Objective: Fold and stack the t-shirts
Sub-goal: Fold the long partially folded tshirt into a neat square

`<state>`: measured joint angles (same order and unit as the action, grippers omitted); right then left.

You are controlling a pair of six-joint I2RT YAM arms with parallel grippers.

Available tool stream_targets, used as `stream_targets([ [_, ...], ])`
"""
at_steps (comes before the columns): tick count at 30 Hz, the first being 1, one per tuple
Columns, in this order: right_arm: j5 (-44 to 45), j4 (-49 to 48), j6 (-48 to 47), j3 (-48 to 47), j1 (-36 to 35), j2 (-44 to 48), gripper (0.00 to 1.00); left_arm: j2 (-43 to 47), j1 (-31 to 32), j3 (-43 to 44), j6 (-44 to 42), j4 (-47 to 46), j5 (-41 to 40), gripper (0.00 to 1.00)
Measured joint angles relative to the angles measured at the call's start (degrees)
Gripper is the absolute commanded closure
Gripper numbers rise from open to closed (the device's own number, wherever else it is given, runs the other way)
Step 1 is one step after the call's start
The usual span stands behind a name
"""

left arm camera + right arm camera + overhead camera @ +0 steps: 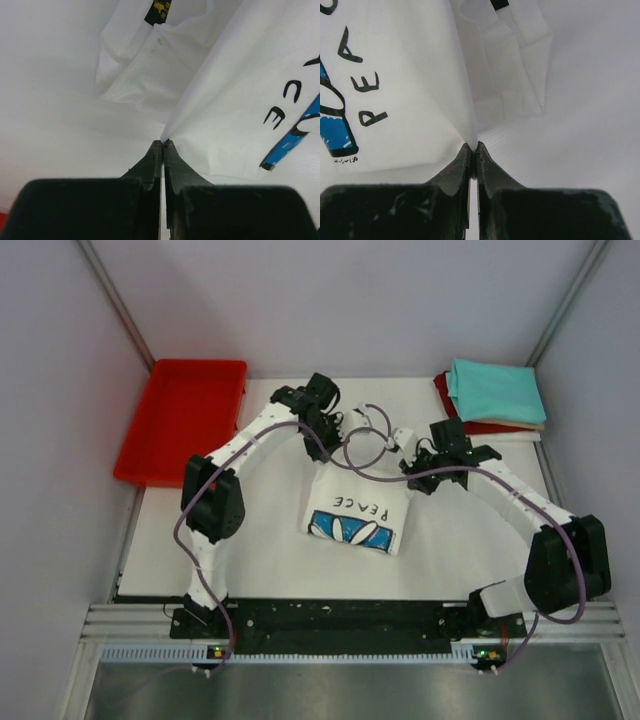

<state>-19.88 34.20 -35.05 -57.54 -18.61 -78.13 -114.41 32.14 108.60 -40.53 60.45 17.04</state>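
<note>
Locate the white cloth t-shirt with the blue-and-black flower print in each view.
Top external: white cloth t-shirt with blue-and-black flower print, middle of the picture.
Left wrist: fills top and right; left gripper pinches its edge.
Right wrist: fills upper left; right gripper pinches its edge.
Shared landmark: black PEACE lettering, partial in wrist views.

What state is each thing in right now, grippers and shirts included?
white t-shirt: partly folded, print up, pinched on both sides.
left gripper: shut on the white t-shirt.
right gripper: shut on the white t-shirt.
teal t-shirt: folded, on top of the far-right stack.
dark red t-shirt: folded, under the teal t-shirt.
red tray: open side up, at the far left.
</note>
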Motion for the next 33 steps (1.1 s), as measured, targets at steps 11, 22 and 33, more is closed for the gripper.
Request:
stream_targets([
  [11,0.74,-5.97,1.79,-6.29,3.91,-16.5,1.0,-13.44,-1.7,6.21,3.39,-7.56,-3.43,1.0],
  [22,1.25,-7.21,2.71,-9.46,4.15,-19.76,1.0,-14.95,-2.43,6.69,4.37,-10.58,-5.07,1.0],
  [33,1.07,-6.47,1.55,-14.27,4.17,-16.9,1.0,-10.84,-2.78,7.87,4.13,-12.94,-6.64,1.0],
])
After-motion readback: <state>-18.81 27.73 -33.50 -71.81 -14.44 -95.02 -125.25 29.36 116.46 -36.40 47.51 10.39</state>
